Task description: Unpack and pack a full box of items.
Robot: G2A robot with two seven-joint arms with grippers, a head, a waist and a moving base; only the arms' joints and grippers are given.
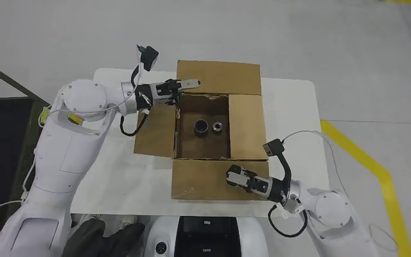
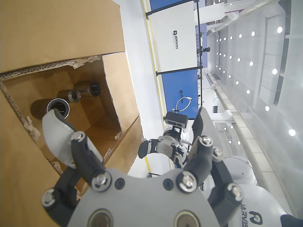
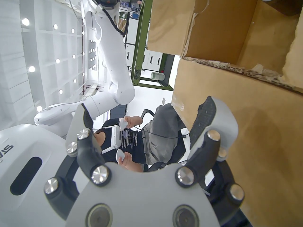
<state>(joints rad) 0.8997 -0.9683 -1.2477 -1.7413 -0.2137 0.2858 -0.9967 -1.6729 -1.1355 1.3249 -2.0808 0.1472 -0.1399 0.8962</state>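
The left tool (image 1: 191, 83) hangs wide open and empty over the far left corner of the cardboard box (image 1: 247, 128). The right tool (image 1: 231, 175), likewise spread and empty, is over the near flap (image 1: 202, 181). Dark metal cylinders (image 1: 201, 126) stand inside the box, which sits on the white worktop (image 1: 289, 96). A yellow line (image 1: 359, 154) crosses the grey floor (image 1: 321, 38).

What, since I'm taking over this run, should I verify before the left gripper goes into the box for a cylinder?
1. Box flaps folded out: ok.
2. Left gripper open: ok.
3. Left gripper above a cylinder: not ok; it hangs by the opening's corner.
4. Large dark cylinder and small metal cylinder upright: ok.
5. Right gripper outside the opening: ok, open over the flap nearest the robot.
6. Cylinders apart from each other: ok.
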